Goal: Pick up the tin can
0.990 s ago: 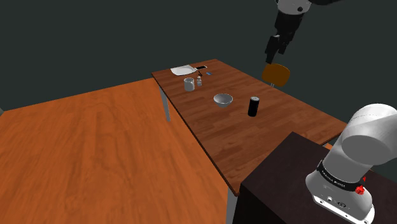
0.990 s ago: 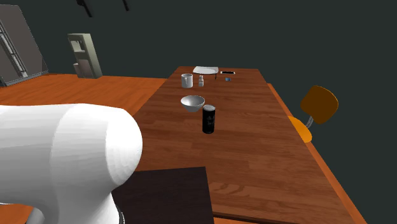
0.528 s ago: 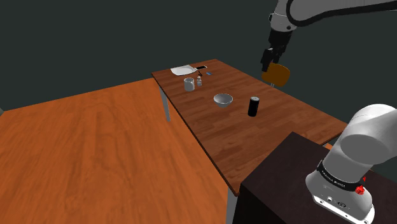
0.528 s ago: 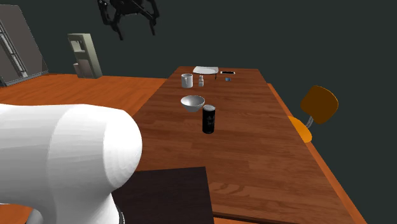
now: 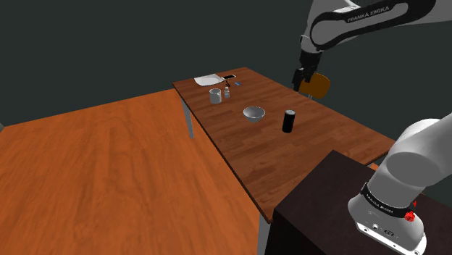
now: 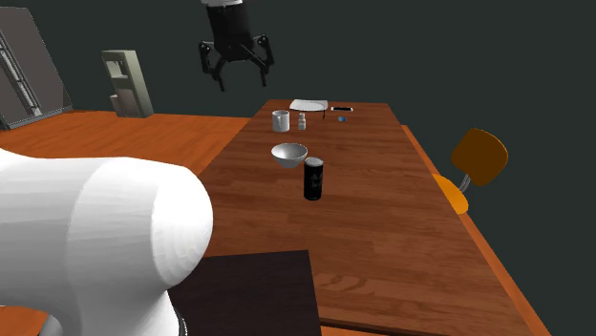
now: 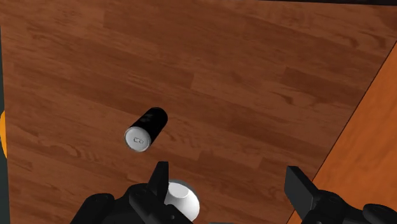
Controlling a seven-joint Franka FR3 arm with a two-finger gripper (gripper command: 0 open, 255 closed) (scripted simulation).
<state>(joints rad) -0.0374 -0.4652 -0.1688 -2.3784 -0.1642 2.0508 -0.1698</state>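
Note:
The tin can (image 5: 288, 121) is a black cylinder with a silvery top, standing upright near the middle of the wooden table (image 5: 319, 138). It also appears in the second exterior view (image 6: 313, 178) and from above in the wrist view (image 7: 146, 128). My gripper (image 6: 235, 81) hangs high in the air above the table, open, with nothing between its fingers. In the shoulder view the gripper (image 5: 298, 78) is up and slightly right of the can. In the wrist view the gripper (image 7: 228, 184) has its fingers wide apart, and the can lies beyond the one finger (image 7: 159, 178).
A white bowl (image 5: 253, 114) stands close to the can, toward the shoulder view's left. A mug (image 5: 215, 95), a small shaker (image 5: 226, 92) and a plate (image 5: 209, 80) sit at the table's far end. An orange chair (image 6: 475, 162) stands beside the table. The dark stand (image 5: 340, 210) is near.
The arm has swung in and the gripper has come lower, moving rightward and down in the second exterior view, toward the table. The can and dishes have not moved.

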